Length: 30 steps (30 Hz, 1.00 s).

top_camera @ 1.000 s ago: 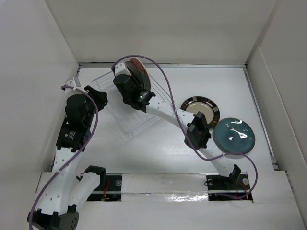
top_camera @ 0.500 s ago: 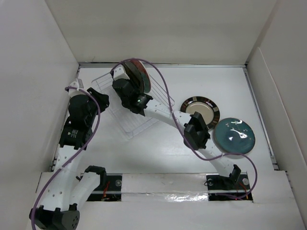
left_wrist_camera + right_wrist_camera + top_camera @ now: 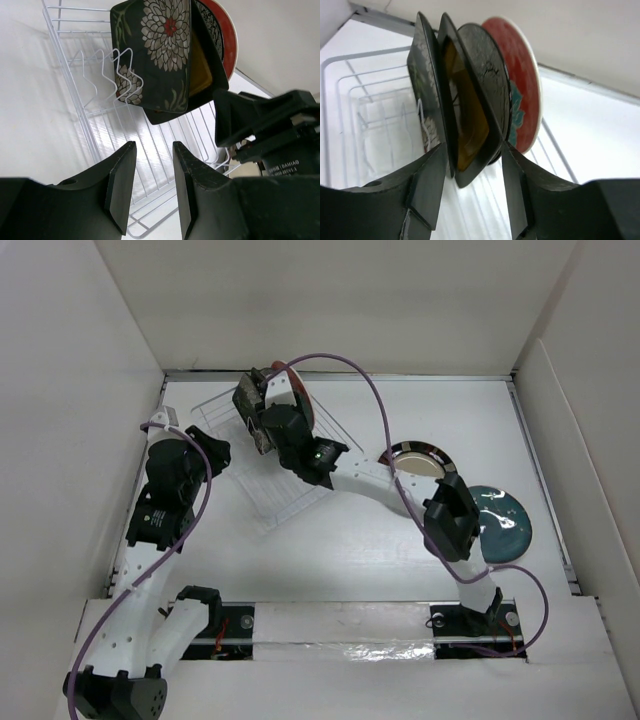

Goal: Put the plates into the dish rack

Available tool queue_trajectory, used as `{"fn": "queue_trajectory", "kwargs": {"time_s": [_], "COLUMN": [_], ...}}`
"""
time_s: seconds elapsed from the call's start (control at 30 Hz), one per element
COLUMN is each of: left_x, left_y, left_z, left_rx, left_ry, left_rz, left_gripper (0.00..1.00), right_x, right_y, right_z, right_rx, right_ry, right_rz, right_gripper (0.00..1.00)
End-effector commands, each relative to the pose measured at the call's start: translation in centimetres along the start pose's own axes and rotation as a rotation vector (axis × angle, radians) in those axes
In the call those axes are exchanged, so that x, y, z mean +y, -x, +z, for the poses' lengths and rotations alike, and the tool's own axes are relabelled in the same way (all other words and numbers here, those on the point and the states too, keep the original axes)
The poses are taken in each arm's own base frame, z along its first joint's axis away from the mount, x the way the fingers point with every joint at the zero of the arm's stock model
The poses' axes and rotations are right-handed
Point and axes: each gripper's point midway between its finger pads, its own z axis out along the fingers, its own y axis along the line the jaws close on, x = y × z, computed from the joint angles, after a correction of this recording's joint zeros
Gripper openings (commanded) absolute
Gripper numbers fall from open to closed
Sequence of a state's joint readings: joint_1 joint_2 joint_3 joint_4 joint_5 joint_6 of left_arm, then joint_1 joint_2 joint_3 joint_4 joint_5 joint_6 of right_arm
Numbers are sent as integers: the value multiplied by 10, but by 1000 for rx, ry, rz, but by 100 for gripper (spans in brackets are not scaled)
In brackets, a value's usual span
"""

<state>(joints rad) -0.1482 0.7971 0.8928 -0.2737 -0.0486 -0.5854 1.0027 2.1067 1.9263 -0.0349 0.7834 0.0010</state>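
Observation:
The dish rack [image 3: 278, 492] is a white wire basket at the far left, also in the left wrist view [image 3: 65, 55] and the right wrist view [image 3: 350, 85]. Several plates stand upright in it: a dark floral square plate [image 3: 160, 45], an amber-centred square plate [image 3: 467, 125], a dark round one with branch-like lines [image 3: 487, 65] and a teal-red round plate [image 3: 522, 95]. My right gripper [image 3: 262, 405] [image 3: 472, 150] is open, its jaws straddling the lower edges of the square plates. My left gripper [image 3: 213, 445] [image 3: 153, 150] is open and empty over the rack's near part. No cream plate shows.
The dark striped-rim plate [image 3: 420, 455] and the plain teal plate [image 3: 505, 525] lie flat on the table at the right, both partly hidden under my right arm. White walls close in the table at the left, back and right.
My right arm's elbow has swung right, over the striped-rim and teal plates, and its gripper has shifted a little right at the standing plates. The left arm has barely moved.

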Motion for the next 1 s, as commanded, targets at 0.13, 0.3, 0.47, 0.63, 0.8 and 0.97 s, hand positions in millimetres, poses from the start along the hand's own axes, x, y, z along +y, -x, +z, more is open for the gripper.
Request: {"fn": "queue_trajectory", "kwargs": {"time_s": [0.13, 0.3, 0.47, 0.63, 0.8, 0.97], "left_x": [-8, -7, -7, -8, -7, -8], "left_y": [12, 9, 8, 8, 7, 6], "left_z": [-2, -1, 1, 1, 1, 0], "left_rx": [-44, -34, -27, -24, -22, -21], "left_ry": [-38, -38, -38, -42, -42, -45], "left_rz": [3, 8, 12, 13, 11, 14], "left_gripper": [32, 32, 32, 32, 32, 32], "right_x": [21, 16, 11, 20, 27, 30], "right_y": [6, -16, -28, -36, -56, -65], "right_z": [-11, 9, 25, 29, 30, 30], "right_rx": [-25, 23, 50, 72, 107, 124], "right_ry": [164, 164, 148, 173, 190, 199], "right_rz": [228, 306, 334, 325, 322, 319], "right_gripper": [55, 56, 53, 48, 45, 43]}}
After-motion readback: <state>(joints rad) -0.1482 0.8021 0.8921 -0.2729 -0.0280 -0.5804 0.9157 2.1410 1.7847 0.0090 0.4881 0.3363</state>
